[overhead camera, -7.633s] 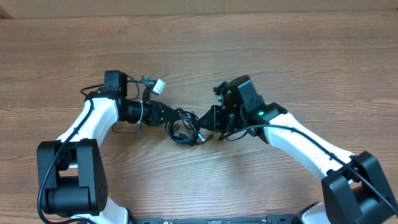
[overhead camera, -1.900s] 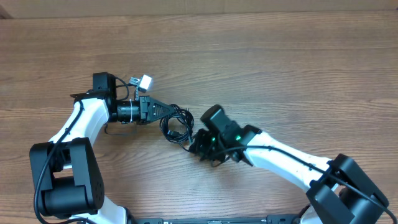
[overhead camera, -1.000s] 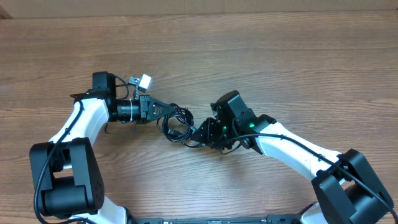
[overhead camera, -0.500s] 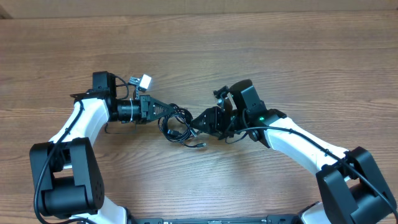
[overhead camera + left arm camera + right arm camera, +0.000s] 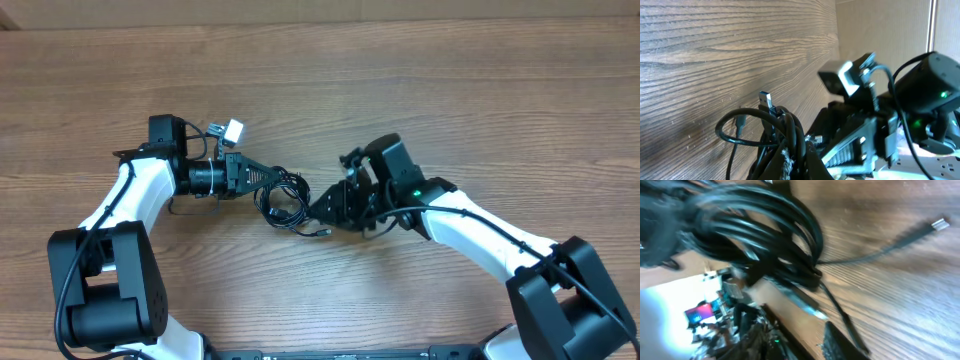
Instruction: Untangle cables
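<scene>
Found the cables (image 5: 286, 204) bunched in a small coil at mid-frame of the overhead view, held up off the bench (image 5: 450, 80) between the two arms. Saw the left tool (image 5: 284, 181) clenched on the coil's upper-left edge, reaching in from frame left. Confirmed this in the left wrist view, with strands crowded at the fingertips and a plug (image 5: 766, 100) sticking up out of the bunch.

Placed the right tool (image 5: 320, 207) just beside the coil's right edge, pointing toward frame left, with the coil straight ahead of it. Could not call the right tool released or grasping. Found its wrist view blurred, with dark loops filling the upper left and one thin strand running close by the lower finger, possibly between the fingers.

Noted one loose tail (image 5: 316, 231) trailing out of the coil toward the lower right of the overhead frame, just below the right tool and ending in a silver tip (image 5: 940, 224). Judged the tail's long axis to run roughly left to right, away from the left tool's hold. Judged the right tool the nearer to that tail. Reckoned a pull toward frame right, against the left anchor, the likeliest way to draw it free.
</scene>
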Available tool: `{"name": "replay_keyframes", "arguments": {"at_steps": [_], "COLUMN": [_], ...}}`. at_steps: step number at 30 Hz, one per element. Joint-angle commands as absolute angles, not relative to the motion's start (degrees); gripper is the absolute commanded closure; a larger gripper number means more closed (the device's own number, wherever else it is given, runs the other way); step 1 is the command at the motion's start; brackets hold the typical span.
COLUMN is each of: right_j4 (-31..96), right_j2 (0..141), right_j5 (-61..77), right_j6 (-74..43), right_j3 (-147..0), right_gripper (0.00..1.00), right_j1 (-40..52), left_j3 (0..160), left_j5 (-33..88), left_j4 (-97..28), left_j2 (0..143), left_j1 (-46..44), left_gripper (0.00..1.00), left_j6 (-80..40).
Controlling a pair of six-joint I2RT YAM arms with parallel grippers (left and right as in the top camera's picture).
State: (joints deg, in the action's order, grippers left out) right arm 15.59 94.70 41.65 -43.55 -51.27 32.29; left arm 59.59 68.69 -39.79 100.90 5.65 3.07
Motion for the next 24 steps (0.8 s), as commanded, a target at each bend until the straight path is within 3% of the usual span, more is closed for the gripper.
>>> {"name": "replay_keyframes", "arguments": {"at_steps": [1, 8, 14, 16, 24], "right_j4": [16.91, 14.20, 11.94, 11.33, 6.66], "right_j2": [93.97, 93.97, 93.97, 93.97, 93.97], "right_j5": [33.21, 27.00, 27.03, 27.05, 29.19], "right_j6": [-43.18, -43.44, -43.46, -43.66, -44.69], "right_j3": [-51.22, -51.22, -51.22, -51.22, -51.22], "right_gripper": [0.63, 0.61, 0.89, 0.94, 0.96], "right_j1": [34.59, 37.43, 38.35, 38.37, 39.13], "left_j3": [60.16, 60.16, 60.16, 60.16, 60.16], "left_j5": [70.08, 70.11, 70.08, 70.08, 70.06], "left_j4": [-39.79, -39.79, -39.77, -39.79, -39.79], "left_j2": [101.03, 101.03, 101.03, 101.03, 101.03], "left_j1": [5.45, 5.45, 5.45, 5.45, 5.45], "left_gripper": [0.96, 0.96, 0.96, 0.96, 0.96], "left_j6": [2.48, 2.48, 2.48, 2.50, 2.55]}}
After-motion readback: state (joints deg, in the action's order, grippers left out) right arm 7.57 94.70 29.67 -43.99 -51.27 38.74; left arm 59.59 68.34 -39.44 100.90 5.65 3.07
